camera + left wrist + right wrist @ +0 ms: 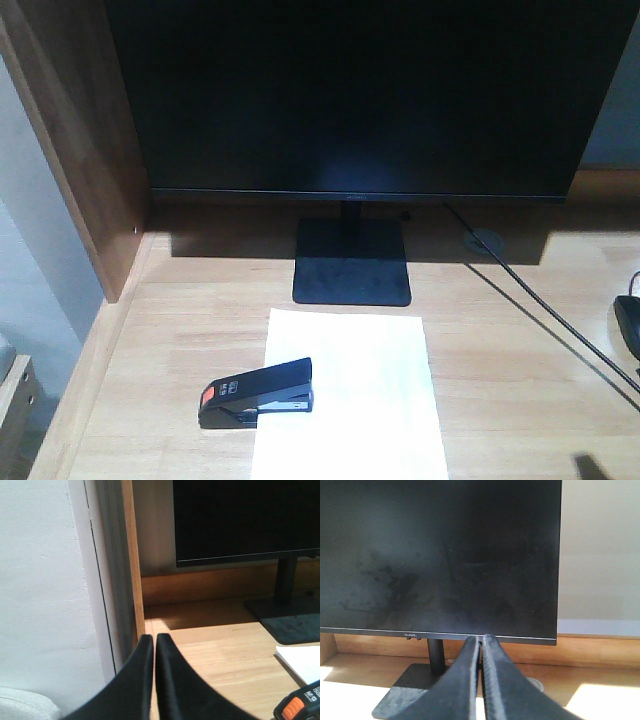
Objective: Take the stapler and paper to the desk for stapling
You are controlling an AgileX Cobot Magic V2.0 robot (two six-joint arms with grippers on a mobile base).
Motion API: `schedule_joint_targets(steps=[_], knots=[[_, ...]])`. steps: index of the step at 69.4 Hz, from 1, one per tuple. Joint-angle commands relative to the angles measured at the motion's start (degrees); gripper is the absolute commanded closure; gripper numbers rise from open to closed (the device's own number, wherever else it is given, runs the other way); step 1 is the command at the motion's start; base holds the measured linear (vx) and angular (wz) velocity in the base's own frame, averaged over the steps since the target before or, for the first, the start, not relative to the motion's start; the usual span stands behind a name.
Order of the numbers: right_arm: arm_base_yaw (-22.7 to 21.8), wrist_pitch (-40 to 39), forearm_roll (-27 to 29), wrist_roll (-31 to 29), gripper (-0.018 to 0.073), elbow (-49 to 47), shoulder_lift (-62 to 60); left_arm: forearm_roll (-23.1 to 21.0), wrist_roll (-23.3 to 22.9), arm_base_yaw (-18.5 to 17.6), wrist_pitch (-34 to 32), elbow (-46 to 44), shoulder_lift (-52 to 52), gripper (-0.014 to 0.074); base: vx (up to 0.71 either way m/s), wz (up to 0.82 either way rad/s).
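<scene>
Only robot parts in view are the two claws, one per wrist cam. Left claw (154, 639): two matte black fingers (172, 680), smooth, wide at the base and curving in to narrow rounded tips, thin slit between them. Right claw (481, 639): same build, black fingers (502, 685) with a faintly textured surface. No screws, cables or markings visible on either.

Black stapler (257, 393) across white paper's (352, 395) left edge, on wooden desk (520, 350)
</scene>
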Motion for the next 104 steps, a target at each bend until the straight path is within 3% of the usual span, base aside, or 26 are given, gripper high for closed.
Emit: schedule_joint_targets(steps=[1, 35, 43, 58, 64, 70, 90, 104], knots=[[0.0, -1.4, -0.1, -0.1, 0.0568, -1.6, 0.5, -0.7, -0.1, 0.0, -4.6, 0.6, -0.9, 0.0603, 0.0, 0.0], [0.0, -1.0, 1.6, -1.6, 0.0568, -1.6, 0.5, -0.7, -0.1, 0.0, -4.6, 0.6, -0.9, 0.0603, 0.0, 0.0], [0.0, 0.7, 14.1, -11.8, 0.0568, -1.6, 0.5, -0.7, -0.1, 0.0, -4.6, 0.6, -0.9, 0.0603, 0.0, 0.0], [0.0, 1.4, 46.9, -47.7, 0.0568, -1.6, 0.5, -0.7, -0.1, 0.0, -4.6, 0.6, -0.9, 0.0603, 0.0, 0.0], [0.0, 1.4, 58.1, -58.8, 0.0568, -1.6, 0.5, -0.7, -0.1, 0.0, -4.6, 0.6, -0.9, 0.0603, 0.0, 0.0], [-0.7, 1.5, 65.3, -67.4, 0.0568, -1.6, 0.5, -0.7, -0.1, 0.0, -4.6, 0.6, -0.9, 0.0603, 0.0, 0.0], [-9.8, 7.6, 64.9, -70.9, 0.0568, -1.4, -3.9, -0.7, -0.1, 0.0, -4.6, 0.6, -0.9, 0.0603, 0.0, 0.0], [-10.4, 4.9, 64.5, -71.5, 0.0568, 6.7, -10.1, -0.7, -0.1, 0.0, -4.6, 0.6, -0.9, 0.0603, 0.0, 0.0]])
